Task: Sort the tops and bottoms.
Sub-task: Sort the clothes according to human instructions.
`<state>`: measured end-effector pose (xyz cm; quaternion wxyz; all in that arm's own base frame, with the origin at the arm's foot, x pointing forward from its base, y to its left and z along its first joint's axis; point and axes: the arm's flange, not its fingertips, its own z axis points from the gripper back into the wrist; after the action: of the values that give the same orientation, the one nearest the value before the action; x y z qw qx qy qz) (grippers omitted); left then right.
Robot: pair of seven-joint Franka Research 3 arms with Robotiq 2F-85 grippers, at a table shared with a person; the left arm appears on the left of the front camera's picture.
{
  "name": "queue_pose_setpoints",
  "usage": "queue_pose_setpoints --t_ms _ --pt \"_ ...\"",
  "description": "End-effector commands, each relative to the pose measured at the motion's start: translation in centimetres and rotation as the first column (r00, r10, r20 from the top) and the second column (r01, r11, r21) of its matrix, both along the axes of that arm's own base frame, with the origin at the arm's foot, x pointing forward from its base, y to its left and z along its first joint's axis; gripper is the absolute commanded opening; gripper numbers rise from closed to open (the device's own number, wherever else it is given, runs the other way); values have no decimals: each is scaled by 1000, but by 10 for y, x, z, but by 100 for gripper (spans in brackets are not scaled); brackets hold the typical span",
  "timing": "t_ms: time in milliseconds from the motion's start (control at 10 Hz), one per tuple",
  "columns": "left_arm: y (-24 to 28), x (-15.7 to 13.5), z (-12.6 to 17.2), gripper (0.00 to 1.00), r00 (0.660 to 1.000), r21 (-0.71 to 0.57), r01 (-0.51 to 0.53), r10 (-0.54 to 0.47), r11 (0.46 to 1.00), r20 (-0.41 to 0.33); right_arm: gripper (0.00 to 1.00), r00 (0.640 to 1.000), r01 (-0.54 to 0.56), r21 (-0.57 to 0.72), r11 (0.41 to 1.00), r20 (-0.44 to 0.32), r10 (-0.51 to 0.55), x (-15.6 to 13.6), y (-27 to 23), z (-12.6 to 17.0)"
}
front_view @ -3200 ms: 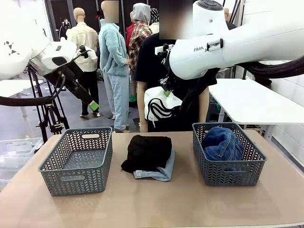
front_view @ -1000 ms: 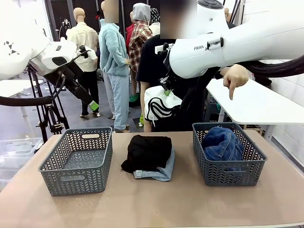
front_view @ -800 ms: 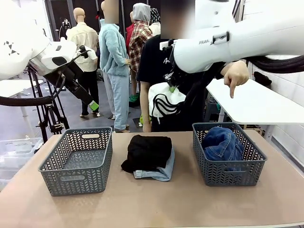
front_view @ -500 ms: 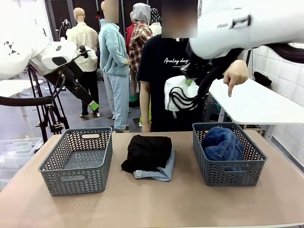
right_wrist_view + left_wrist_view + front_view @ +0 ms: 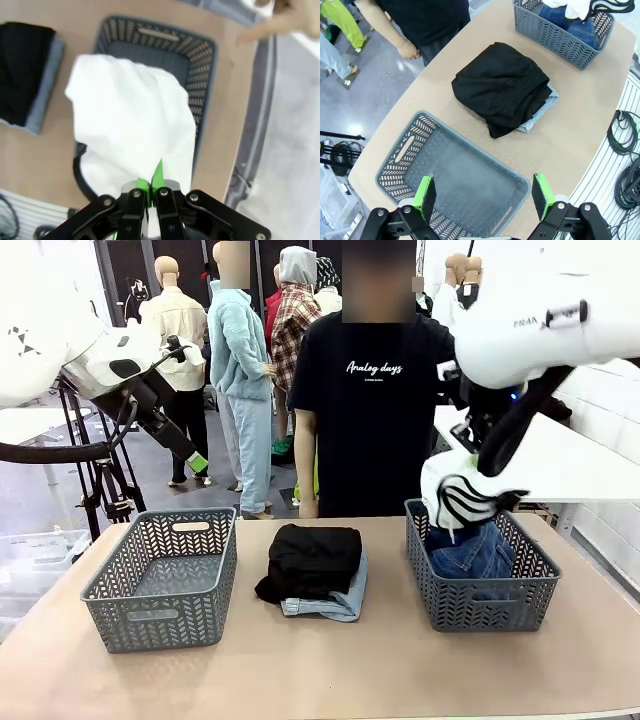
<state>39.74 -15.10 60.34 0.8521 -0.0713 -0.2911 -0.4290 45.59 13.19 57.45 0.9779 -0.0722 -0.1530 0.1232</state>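
My right gripper is shut on the white top with black edging, which hangs over the right basket and touches the dark blue bottoms lying in it. From the right wrist, the white top drapes over that basket. At the table's centre a black top lies folded on the pale denim bottoms. My left gripper is open with nothing in it, high above the left basket; the front view shows it raised at far left.
A person in a black T-shirt stands at the table's far edge, one hand hanging by the side. A blurred pointing hand shows beyond the right basket. A white table stands behind on the right. The left basket holds nothing.
My right arm swung to the right and down with the white top, from in front of the person to over the right basket. The left arm stayed still.
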Motion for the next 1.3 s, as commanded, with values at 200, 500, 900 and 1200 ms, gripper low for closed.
queue_pose_setpoints --t_ms 200,500,900,1200 --pt "0 0 0 100 1000 1 -3 3 1000 7 0 985 168 -86 982 38 -165 0 -10 -48" --pt "0 0 0 100 1000 1 -3 3 1000 7 0 966 255 -28 967 45 -254 10 -13 -85" --pt "0 0 0 100 1000 1 -3 3 1000 7 0 979 205 -42 978 9 -204 5 -16 -77" --pt "0 0 0 100 1000 1 -3 3 1000 7 0 982 156 73 985 -115 -147 33 5 -134"
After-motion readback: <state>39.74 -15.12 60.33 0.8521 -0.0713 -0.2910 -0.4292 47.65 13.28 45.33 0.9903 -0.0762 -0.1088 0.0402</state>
